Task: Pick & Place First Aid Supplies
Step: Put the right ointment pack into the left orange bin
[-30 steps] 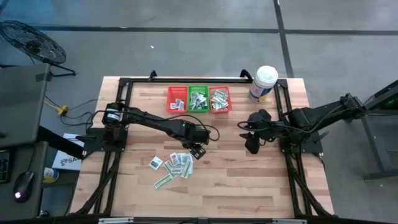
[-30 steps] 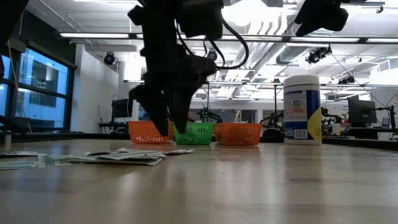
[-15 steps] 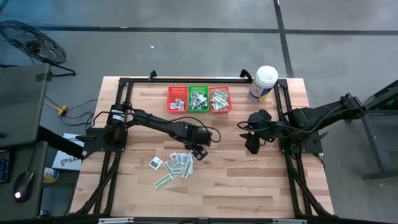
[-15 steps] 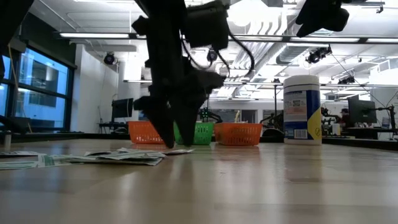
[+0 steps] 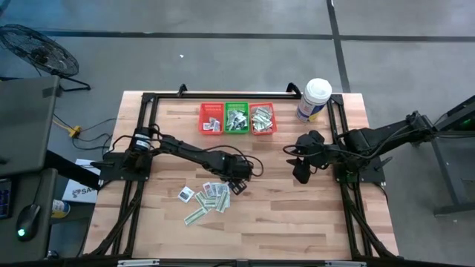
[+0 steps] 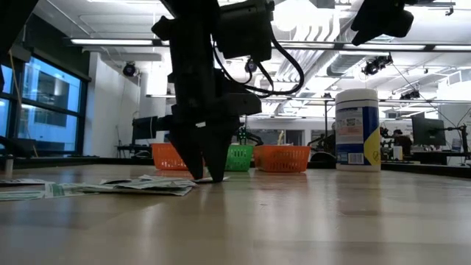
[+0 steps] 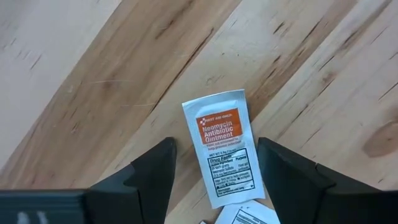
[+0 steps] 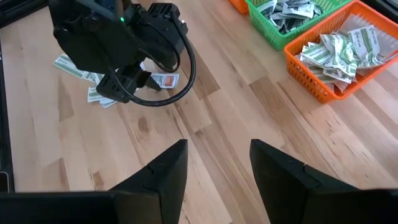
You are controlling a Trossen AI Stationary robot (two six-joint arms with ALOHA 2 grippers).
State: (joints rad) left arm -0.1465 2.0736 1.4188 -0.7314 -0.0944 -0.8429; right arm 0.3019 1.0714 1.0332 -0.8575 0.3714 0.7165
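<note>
Left gripper [image 5: 237, 183]: down at the far-right edge of the packet pile, fingers [image 7: 152, 171] apart, straddling an antibiotic ointment packet [image 7: 224, 147] flat on the counter [image 5: 297, 215] (tips at the surface in the low view)
Packet pile [image 5: 208, 196]: loose packets spread left of the counter's middle, none held
Right gripper [image 5: 300, 172]: hangs above bare wood right of centre, fingers apart, holding nothing
Baskets: red basket [image 5: 211, 117], green basket [image 5: 237, 117] and orange basket [image 5: 262, 119] side by side near the far edge, packets inside
Tub [image 5: 314, 99]: upright at the far right corner
Open room: bare wood between the grippers and along the near edge
</note>
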